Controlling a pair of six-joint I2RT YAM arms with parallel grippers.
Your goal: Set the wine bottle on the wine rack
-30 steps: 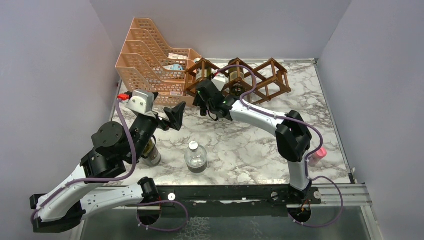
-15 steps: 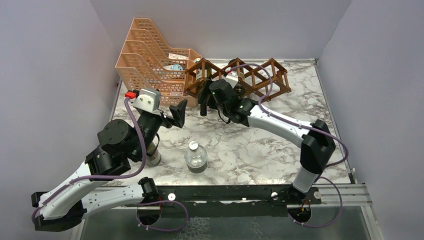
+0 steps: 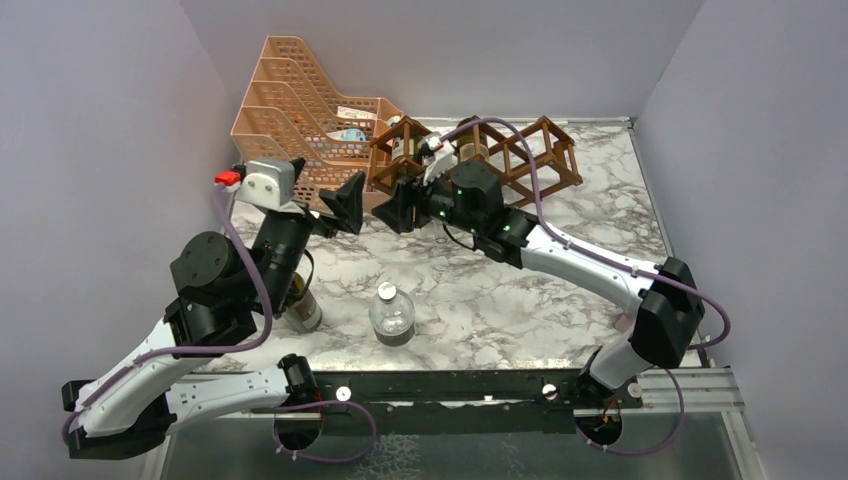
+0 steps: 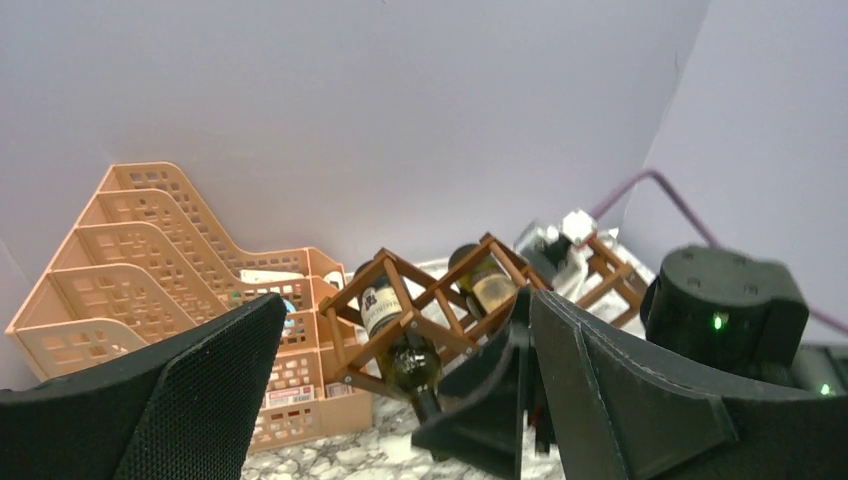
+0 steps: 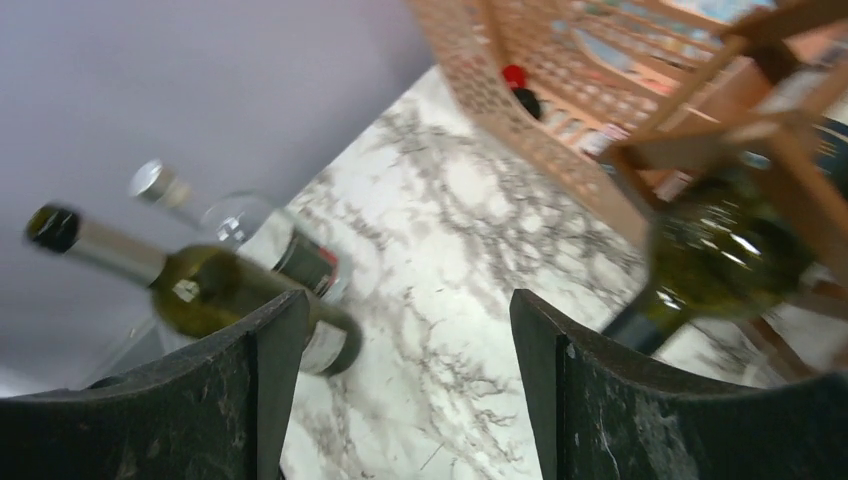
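The brown wooden wine rack [image 3: 520, 160] stands at the back of the marble table. A dark wine bottle [image 3: 404, 145] lies in its left cell, neck towards me, and a second bottle [image 3: 470, 150] lies in the cell beside it. My right gripper [image 3: 400, 210] hangs open just in front of the left cell, holding nothing. In the right wrist view, only tabletop shows between the jaws of the right gripper [image 5: 400, 400]. My left gripper [image 3: 345, 205] is open and empty just left of it. A third wine bottle [image 3: 303, 308] stands upright by the left arm.
A peach perforated file tray [image 3: 300, 120] stands left of the rack. A clear plastic bottle [image 3: 392, 315] stands near the front edge. A pink object [image 3: 640, 308] sits behind the right arm. Walls close in on the left, back and right.
My right gripper's jaws have spread, and the gripper has risen. My left gripper has risen.
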